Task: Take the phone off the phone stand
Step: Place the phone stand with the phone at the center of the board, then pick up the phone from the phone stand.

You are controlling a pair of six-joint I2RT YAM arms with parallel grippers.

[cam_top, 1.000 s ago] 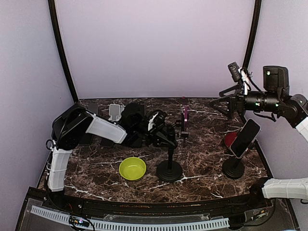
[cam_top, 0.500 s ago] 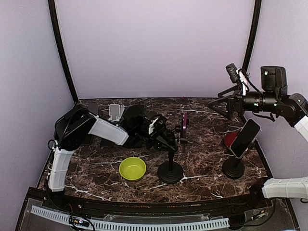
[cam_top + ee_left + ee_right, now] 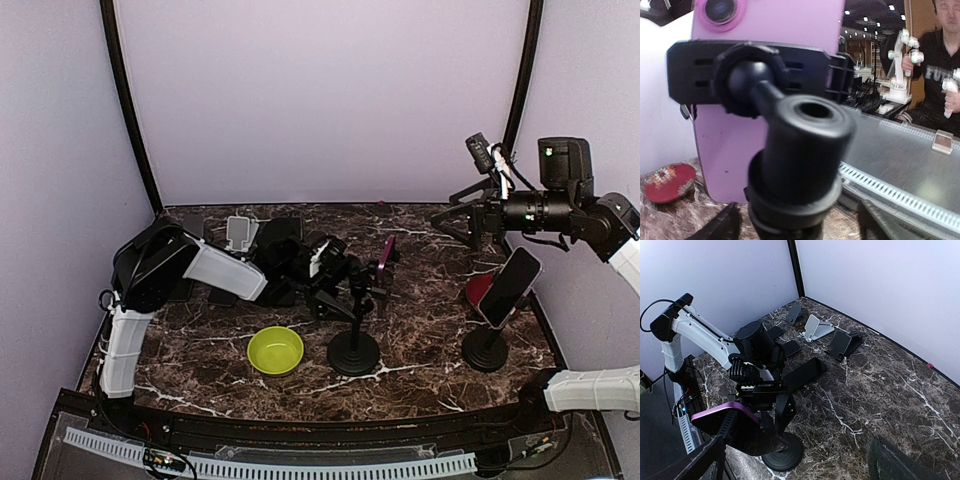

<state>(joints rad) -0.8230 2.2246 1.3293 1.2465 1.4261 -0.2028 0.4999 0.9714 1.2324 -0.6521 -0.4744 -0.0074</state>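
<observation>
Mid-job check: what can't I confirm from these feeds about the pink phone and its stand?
- Top view: how the phone stand holds the pink phone; too small, black against the black left pincer.
- Left wrist view: phone's lower right part, hidden by the blurred stand; top cut off by the frame.
- Right wrist view: whether the left pincer touches the stand's head; both black, overlapping.

You are finding the phone stand (image 3: 353, 355) standing between the left pincer's (image 3: 345, 288) spread fingers; the green bowl (image 3: 275, 350) is sitting near its left, bare counter (image 3: 425, 335) stretching right.
</observation>
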